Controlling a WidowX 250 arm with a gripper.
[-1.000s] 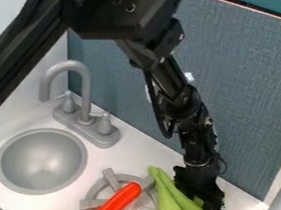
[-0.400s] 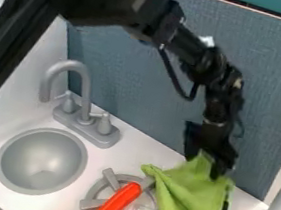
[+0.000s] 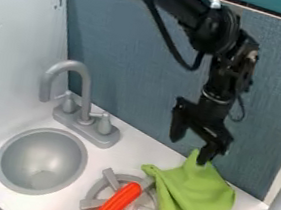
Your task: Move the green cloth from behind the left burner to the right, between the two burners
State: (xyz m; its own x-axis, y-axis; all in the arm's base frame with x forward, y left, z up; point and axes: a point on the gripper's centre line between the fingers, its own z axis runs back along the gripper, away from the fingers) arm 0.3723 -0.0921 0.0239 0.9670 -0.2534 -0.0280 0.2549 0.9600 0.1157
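Rising away from a green cloth (image 3: 195,197) since the earlier frame, a black gripper (image 3: 189,151) is hanging just over the cloth's peak, its fingers spread wide with nothing clasped between them. One fingertip is hovering so near the peak that contact is impossible to confirm. Below, the crumpled cloth is lying on the counter (image 3: 128,156), partly covering a grey burner (image 3: 93,204), while a curved orange-red toy (image 3: 116,204) is resting across the burner beside it. Farther out, a grey faucet (image 3: 87,85) is standing behind a round sink (image 3: 42,161), and a blue-grey panel (image 3: 274,89) is rising behind the gripper. Trouble could be coming from that close fingertip: a sideways swing might be snagging the raised fold, dragging the cloth across the burner and nudging the toy.
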